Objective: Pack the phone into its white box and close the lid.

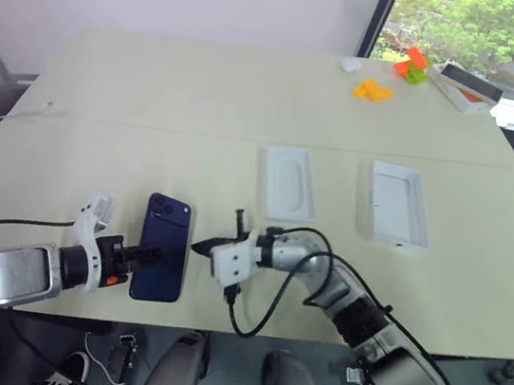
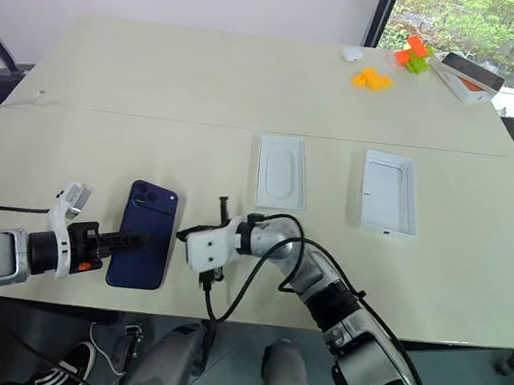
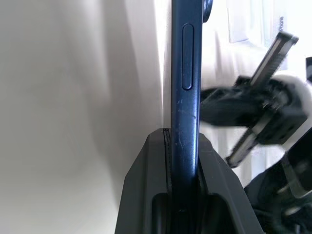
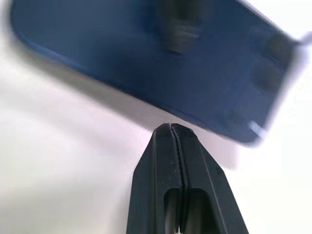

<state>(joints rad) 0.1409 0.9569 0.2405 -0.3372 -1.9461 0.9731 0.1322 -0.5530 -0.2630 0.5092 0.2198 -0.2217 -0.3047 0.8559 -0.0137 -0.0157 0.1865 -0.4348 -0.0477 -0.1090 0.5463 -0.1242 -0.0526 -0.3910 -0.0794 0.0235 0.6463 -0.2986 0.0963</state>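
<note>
Clearly risky: phone (image 1: 163,247) at lower left of frame pinched edge-on by left gripper (image 1: 146,254), right gripper (image 1: 200,246) shut empty beside it, white box (image 1: 398,205) far right, so possibly slipping in transit

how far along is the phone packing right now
Early stage. Done: the left gripper has clamped the phone by its edge near the table's front. In hand: the shut right gripper sits beside it. Left: put the phone in the white box, then close the lid, both untouched.
</note>
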